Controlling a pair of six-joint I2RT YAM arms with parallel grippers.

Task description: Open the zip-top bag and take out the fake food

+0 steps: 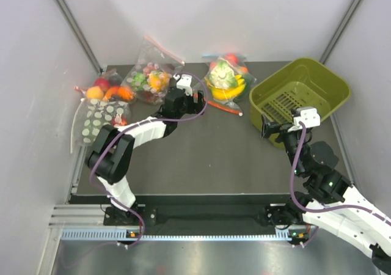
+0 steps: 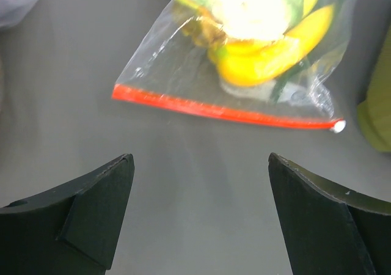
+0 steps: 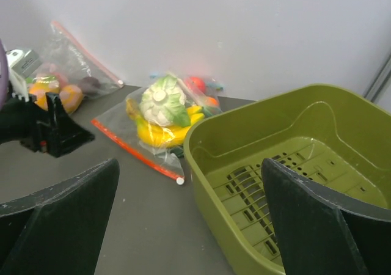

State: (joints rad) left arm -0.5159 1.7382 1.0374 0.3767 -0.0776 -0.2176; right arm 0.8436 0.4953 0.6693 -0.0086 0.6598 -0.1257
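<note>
We are locating the clear crinkly zip-top bag far back on the dark tabletop, holding yellow plastic bananas and a pale lettuce head. Its red-orange zip strip is running left-right, facing the open left tool; the right tool is also standing open.

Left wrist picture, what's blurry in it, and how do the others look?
Left wrist: the zip-top bag and its bananas look soft, the lettuce head blown out white; right wrist: bag sharper, near claw fingers dark silhouettes; top external: even, diffuse light.
</note>
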